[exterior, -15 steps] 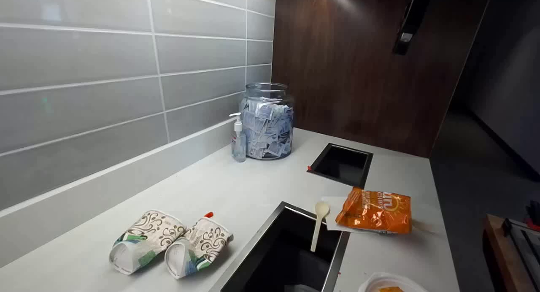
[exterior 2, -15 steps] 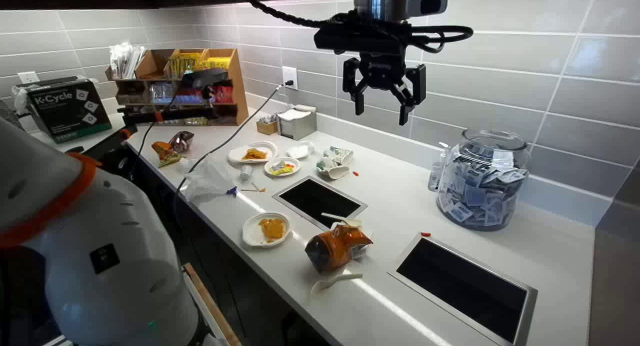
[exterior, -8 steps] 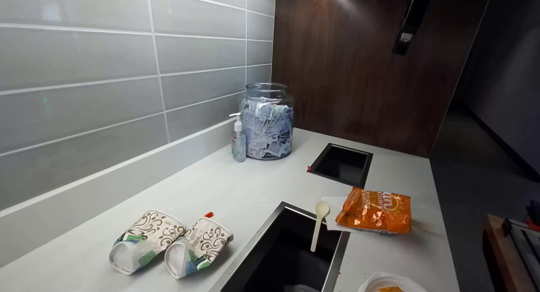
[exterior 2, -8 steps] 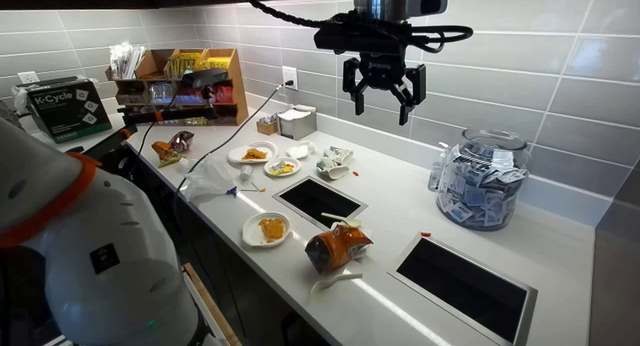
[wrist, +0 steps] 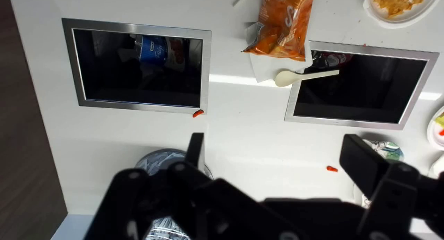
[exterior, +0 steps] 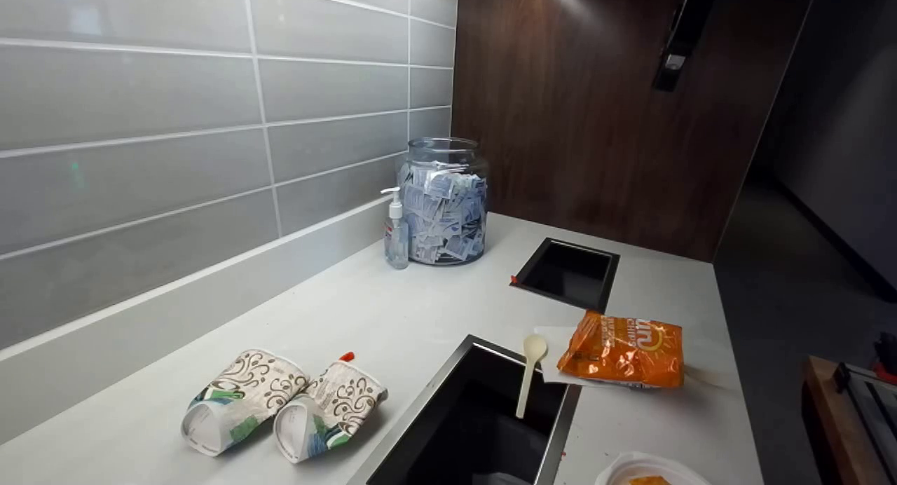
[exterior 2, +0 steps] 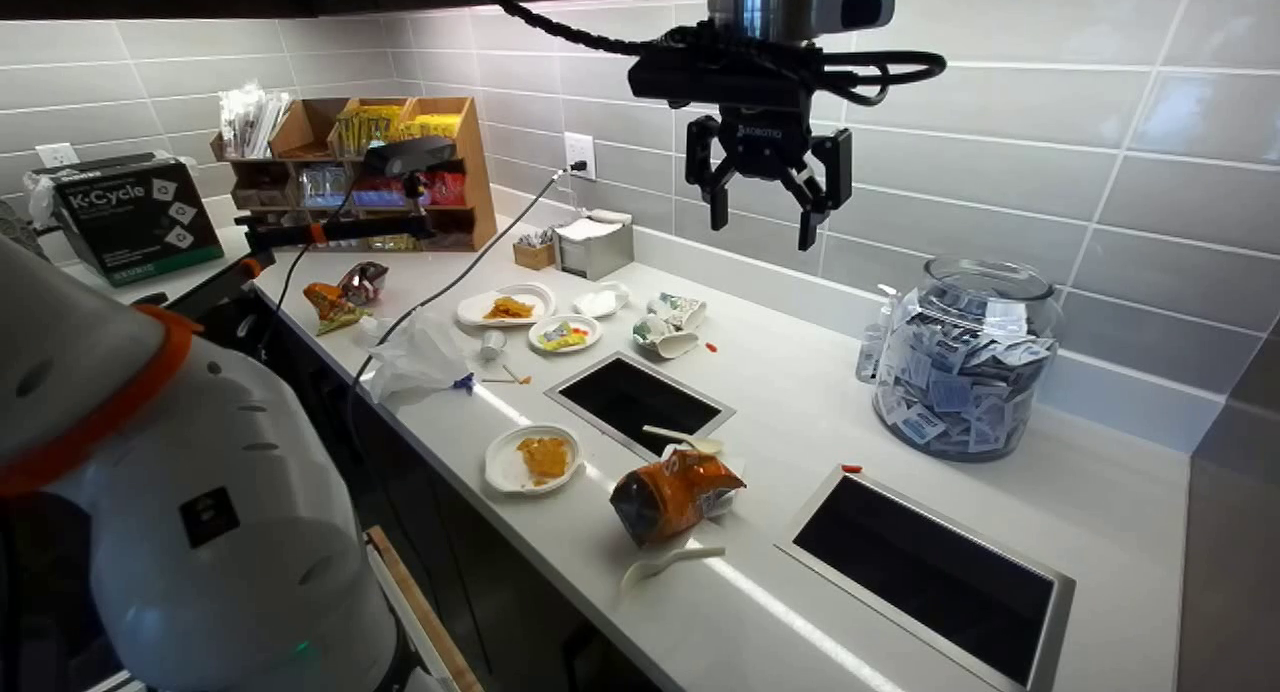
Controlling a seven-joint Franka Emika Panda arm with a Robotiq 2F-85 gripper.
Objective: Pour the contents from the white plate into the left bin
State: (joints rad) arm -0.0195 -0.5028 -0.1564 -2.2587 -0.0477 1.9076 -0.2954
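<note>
While the black two-fingered gripper (exterior 2: pixel 763 233) is hovering, jaws spread, a round white plate (exterior 2: pixel 504 464) is holding orange chips (exterior 2: pixel 546 459) near a dark, rectangular, metal-framed bin (wrist: pixel 347 122).

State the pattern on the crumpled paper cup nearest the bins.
Brown swirls on white, with green and blue patches: that paper cup shows best in an exterior view.

Glossy, crinkled plastic on the bag (exterior: pixel 624 352); brushed metal edges the bins (wrist: pixel 138 29); the jar (exterior 2: pixel 970 372) shines, clear glass; plates (exterior 2: pixel 507 462) look matt!
</note>
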